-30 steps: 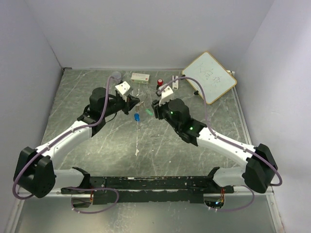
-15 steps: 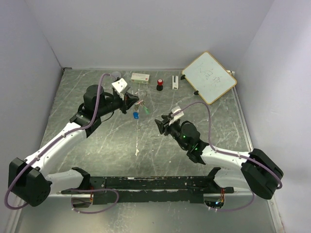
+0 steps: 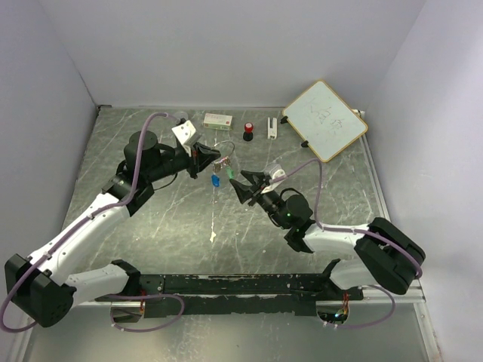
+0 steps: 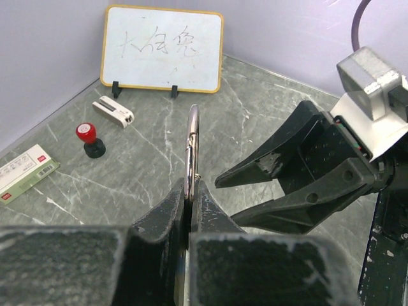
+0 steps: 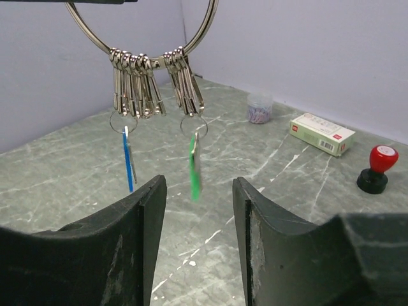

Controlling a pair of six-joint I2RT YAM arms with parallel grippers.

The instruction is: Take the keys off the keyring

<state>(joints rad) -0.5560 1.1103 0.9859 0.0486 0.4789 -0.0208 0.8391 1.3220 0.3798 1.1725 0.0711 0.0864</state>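
Observation:
My left gripper (image 3: pixel 211 160) is shut on a large silver ring (image 4: pixel 191 143) and holds it above the table. In the right wrist view the ring (image 5: pixel 205 29) carries several metal clips (image 5: pixel 137 76). From them hang two small wire keyrings (image 5: pixel 193 124), one with the green key (image 5: pixel 194 167), one with the blue key (image 5: pixel 127 159). Both keys show in the top view, green (image 3: pixel 227 174) and blue (image 3: pixel 214 182). My right gripper (image 5: pixel 199 185) is open, just short of the green key, which hangs in line with the gap. It also shows in the top view (image 3: pixel 238 183).
At the back stand a whiteboard (image 3: pixel 325 119), a red-and-black knob (image 3: pixel 247 132), a small white block (image 3: pixel 272 127), a green-and-white box (image 3: pixel 218 120) and a small clear jar (image 3: pixel 179 118). Walls close in the left, back and right.
My right gripper drew back from the ring toward the near right, then came in again and now points at the hanging keys. My left gripper shifted slightly right, still holding the ring.

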